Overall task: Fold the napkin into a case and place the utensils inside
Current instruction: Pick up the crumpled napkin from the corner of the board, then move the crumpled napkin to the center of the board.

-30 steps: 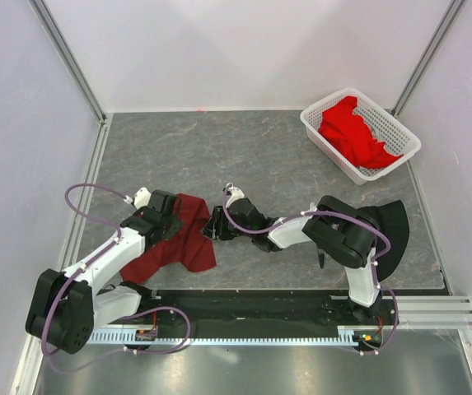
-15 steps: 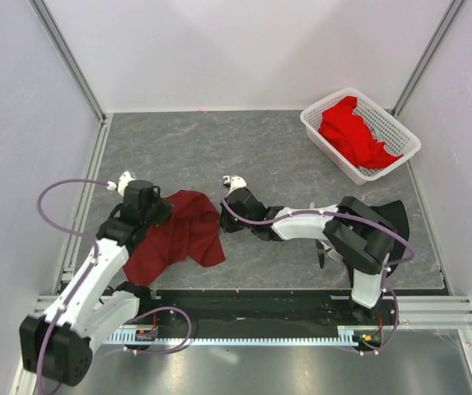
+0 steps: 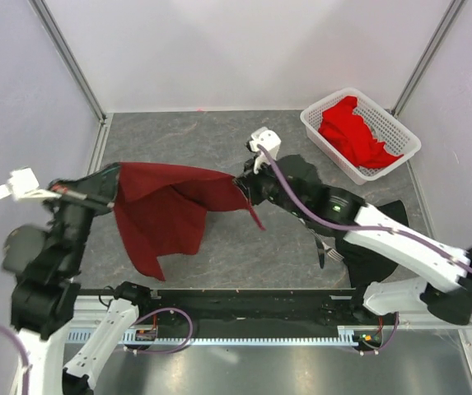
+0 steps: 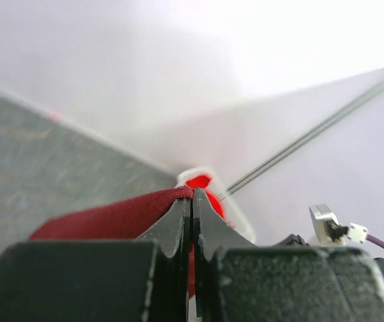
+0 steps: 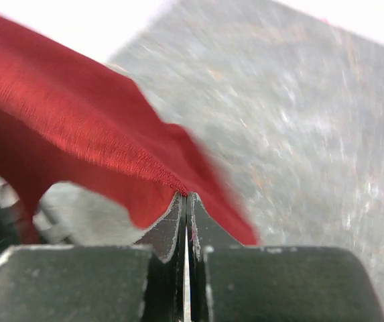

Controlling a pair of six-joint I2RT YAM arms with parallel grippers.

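The dark maroon napkin (image 3: 165, 210) hangs above the table as a loose sheet, stretched between both grippers; no case shape is in view. My left gripper (image 3: 115, 174) is shut on its left top corner, and the left wrist view shows the pinched cloth edge (image 4: 138, 211) at the closed tips (image 4: 192, 194). On the right top corner my right gripper (image 3: 242, 186) is shut, with the napkin's hem (image 5: 104, 144) running into the closed tips (image 5: 187, 196). Of the utensils, a dark knife end and a silver fork's tines peek out just below the right arm.
A white lattice basket (image 3: 396, 160) holding bright red cloth (image 3: 351, 132) stands at the back right; it also shows blurred in the left wrist view (image 4: 242, 225). A black cloth (image 3: 394, 216) lies under the right arm. Grey tabletop (image 3: 186, 140); walls enclose three sides.
Both grippers closed on the napkin's corners on the table, then rose and drew apart, lifting the crumpled cloth into a hanging sheet. Both arms swung up and outward.
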